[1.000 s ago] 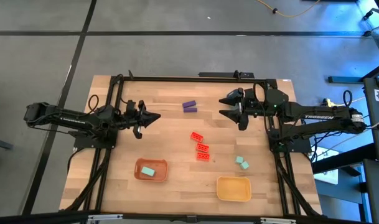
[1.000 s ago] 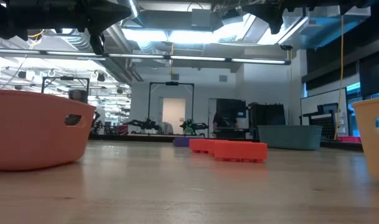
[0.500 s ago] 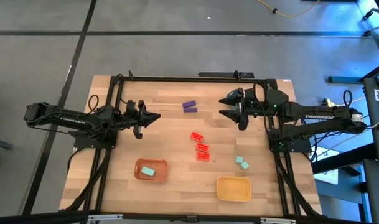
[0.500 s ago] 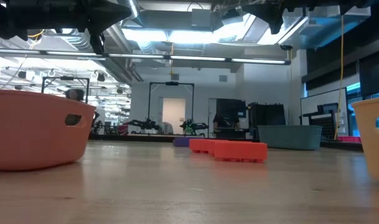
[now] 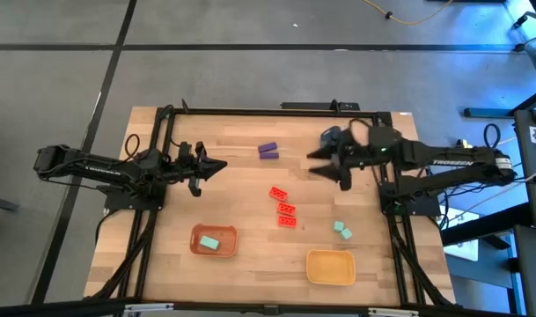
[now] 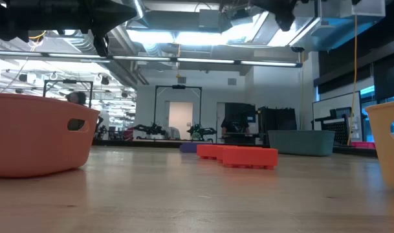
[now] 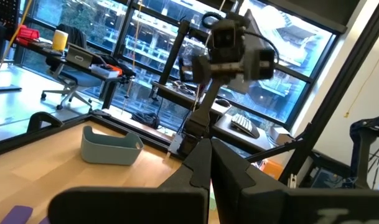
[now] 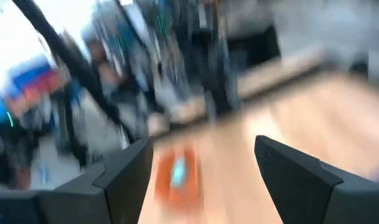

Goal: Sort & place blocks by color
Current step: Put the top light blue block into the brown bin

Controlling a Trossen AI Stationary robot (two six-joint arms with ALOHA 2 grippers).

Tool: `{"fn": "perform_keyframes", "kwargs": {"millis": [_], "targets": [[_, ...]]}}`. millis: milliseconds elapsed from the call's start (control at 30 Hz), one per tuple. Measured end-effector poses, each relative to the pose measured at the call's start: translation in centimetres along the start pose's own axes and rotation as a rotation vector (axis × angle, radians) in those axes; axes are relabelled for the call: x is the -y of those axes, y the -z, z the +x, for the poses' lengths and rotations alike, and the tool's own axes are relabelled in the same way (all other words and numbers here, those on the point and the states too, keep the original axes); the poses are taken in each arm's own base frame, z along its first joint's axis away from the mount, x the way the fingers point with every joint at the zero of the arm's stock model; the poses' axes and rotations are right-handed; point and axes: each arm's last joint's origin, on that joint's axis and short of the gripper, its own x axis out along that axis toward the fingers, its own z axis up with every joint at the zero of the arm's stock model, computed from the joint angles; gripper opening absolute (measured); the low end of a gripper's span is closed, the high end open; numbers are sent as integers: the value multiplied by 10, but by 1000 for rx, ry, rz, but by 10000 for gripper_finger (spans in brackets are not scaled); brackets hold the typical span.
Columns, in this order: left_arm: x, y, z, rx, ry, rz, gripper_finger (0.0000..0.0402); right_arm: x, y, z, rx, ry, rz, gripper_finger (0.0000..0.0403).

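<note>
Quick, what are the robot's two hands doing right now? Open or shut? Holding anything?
Left gripper: shut, holding nothing, above the table.
Right gripper: open, holding nothing, above the table.

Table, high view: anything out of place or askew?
Nothing spilled or damaged. One teal cube already lies in the orange tray, while two teal cubes, three red bricks and the purple bars sit loose. Yellow tray holds nothing.

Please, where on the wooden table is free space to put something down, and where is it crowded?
Bare wood lies between the orange tray and the yellow tray, and between the purple bars and the table's left edge, though the shut left gripper hangs there. It is crowded around the three red studded bricks and the two teal cubes.
</note>
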Motion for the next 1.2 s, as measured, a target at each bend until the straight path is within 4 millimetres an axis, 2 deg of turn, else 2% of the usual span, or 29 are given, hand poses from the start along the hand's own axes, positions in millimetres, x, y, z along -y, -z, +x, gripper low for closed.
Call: {"fn": "perform_keyframes", "kwargs": {"millis": [100,233,300,400,567,733,967,1200], "targets": [[0,0,0,1,0,-6,0,-10,10,6,-340,111,105,284],[0,-1,0,8,3,-7,0,-22,35,6,-755,305,292,284],[0,-1,0,8,3,-7,0,-27,53,5,-901,402,353,284],[0,-1,0,8,3,-7,0,-35,81,9,-998,508,464,284],[0,-1,0,9,3,-8,0,-38,128,18,-1007,725,726,284],[0,-1,0,9,4,-9,0,-33,159,30,-852,833,965,284],[1,-2,0,21,8,-11,0,-14,184,26,-767,1073,1006,284],[2,-4,0,39,16,-13,0,-13,192,37,-735,1080,1053,284]]}}
